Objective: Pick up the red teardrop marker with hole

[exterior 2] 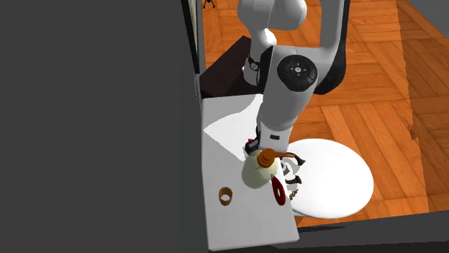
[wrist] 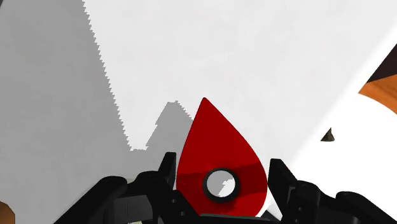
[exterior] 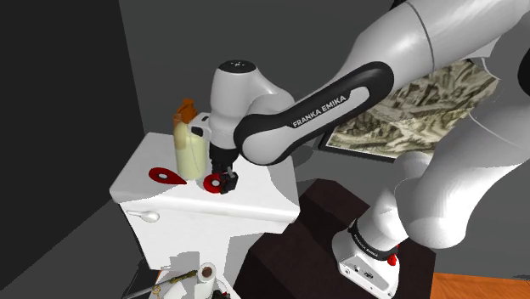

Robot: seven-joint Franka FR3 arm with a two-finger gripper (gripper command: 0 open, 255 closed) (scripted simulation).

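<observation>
A red teardrop marker (wrist: 219, 143) with a dark-rimmed round hole sits between my black fingers in the wrist view, its point facing away from the hand. My gripper (wrist: 221, 170) is shut on it, with a finger against each side of its wide end. In the shoulder view the gripper (exterior: 223, 180) holds this marker (exterior: 210, 182) just over the white top (exterior: 255, 200). A second red teardrop marker (exterior: 167, 176) lies flat further to that view's left, also seen past the bottle (exterior 2: 276, 189).
A pale bottle (exterior: 191, 146) with an orange-brown top stands right behind the gripper. A brown ring (exterior 2: 225, 195) lies on the white top near the wall. A white oval seat (exterior 2: 334, 180) lies beside it, above the wood floor (exterior 2: 374, 79). Dark walls border the top.
</observation>
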